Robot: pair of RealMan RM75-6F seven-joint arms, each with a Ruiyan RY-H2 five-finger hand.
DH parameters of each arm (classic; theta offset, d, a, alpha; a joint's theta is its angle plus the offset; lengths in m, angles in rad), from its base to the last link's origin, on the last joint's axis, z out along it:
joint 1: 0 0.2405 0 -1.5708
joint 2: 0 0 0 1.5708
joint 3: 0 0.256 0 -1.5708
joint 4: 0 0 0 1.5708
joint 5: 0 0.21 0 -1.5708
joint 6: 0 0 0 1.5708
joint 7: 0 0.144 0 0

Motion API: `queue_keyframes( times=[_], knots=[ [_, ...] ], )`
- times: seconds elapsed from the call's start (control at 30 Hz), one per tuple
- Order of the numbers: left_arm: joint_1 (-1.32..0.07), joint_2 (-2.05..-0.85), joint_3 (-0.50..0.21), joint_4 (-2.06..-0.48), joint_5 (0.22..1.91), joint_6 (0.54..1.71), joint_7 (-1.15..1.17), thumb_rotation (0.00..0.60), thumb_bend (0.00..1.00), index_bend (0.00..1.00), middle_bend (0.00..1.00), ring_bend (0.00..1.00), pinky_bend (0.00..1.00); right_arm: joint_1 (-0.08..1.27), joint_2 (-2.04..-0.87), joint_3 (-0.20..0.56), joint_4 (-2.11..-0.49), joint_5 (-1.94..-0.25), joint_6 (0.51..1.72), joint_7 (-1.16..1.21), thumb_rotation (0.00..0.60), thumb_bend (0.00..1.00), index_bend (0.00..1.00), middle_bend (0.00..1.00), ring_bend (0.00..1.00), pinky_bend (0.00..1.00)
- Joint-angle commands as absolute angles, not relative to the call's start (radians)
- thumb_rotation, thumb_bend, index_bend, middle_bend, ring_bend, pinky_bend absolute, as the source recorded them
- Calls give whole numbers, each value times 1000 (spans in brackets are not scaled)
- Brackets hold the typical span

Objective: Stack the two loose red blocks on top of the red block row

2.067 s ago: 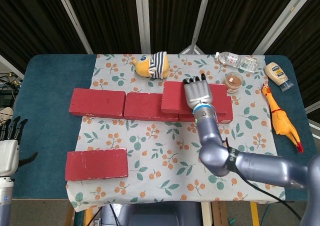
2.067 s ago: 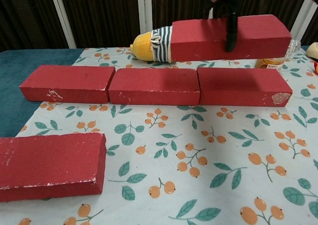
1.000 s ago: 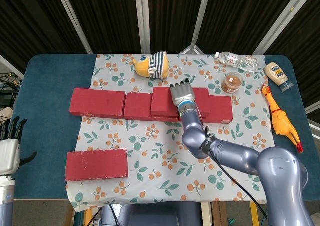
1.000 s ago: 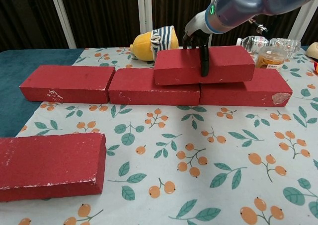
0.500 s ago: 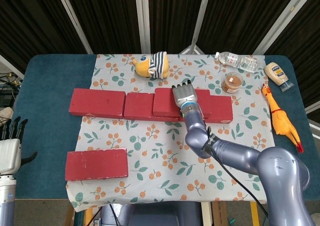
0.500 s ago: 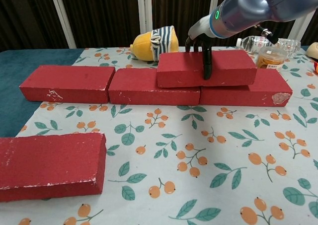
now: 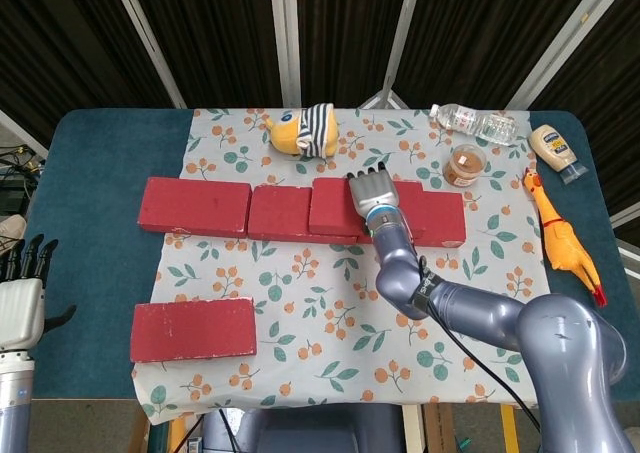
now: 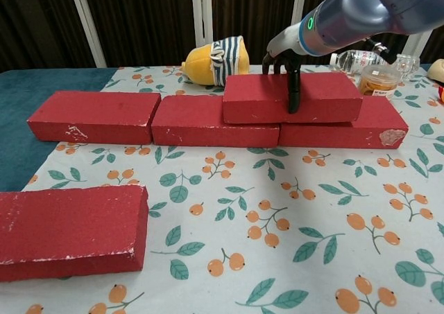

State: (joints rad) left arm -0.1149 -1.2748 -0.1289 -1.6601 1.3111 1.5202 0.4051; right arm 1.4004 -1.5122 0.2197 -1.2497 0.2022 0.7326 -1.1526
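Right hand (image 8: 288,64) grips the first loose block (image 8: 291,98) from above: thumb down the near face, other fingers over the far edge. Block sits on top of the red block row (image 8: 215,120), straddling the seam between the middle and right bricks, more of it over the right one. It looks slightly tilted in chest view, with a gap under its right end, so the step in hand reads as seating and release.

To do it well: confirm the block lies flat before letting go, open the fingers straight apart without dragging the brick toward the camera, then lift vertically so the thumb doesn't catch the near face. Row bricks are loose, so any sideways push could shift them.

Second loose block (image 7: 193,329) lies on the cloth at the near left corner, well apart from the row. Left hand (image 7: 18,303) is at the far left edge, off the table, fingers apart, holding nothing. It is the nearer hand for that brick.

Writing: nothing legible. Squeeze bottle (image 7: 557,150) at back right has a label but too small to read; water bottle (image 7: 473,123) label likewise. No brand markings visible on the bricks.
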Motion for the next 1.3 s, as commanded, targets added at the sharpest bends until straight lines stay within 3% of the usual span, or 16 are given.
queue_keyframes(
  times=[0.03,0.3,0.5,1.0,1.3],
  knots=[
    [-116,-1276,-129,-1660,1309,1519,408,600,0,114,38,0,85,1401,-1511,210,-1252,198,731,-1140,600,99,256,302,130,0],
    [-117,-1279,-127,-1661,1309,1521,416,600,0,114,38,0,85,1401,-1508,198,-1250,192,727,-1102,600,100,92,155,20,0],
    [-117,-1281,-128,-1660,1305,1523,421,600,0,114,37,0,85,1402,-1503,195,-1258,172,725,-1068,600,100,18,28,0,0],
    [-118,-1278,-126,-1662,1302,1523,419,600,0,114,37,0,85,1425,-1461,161,-1310,192,714,-1050,600,98,7,10,0,0],
    [-114,-1268,-124,-1666,1310,1527,400,600,0,112,37,0,85,1384,-1306,203,-1516,96,758,-933,600,99,0,0,0,0]
  ],
)
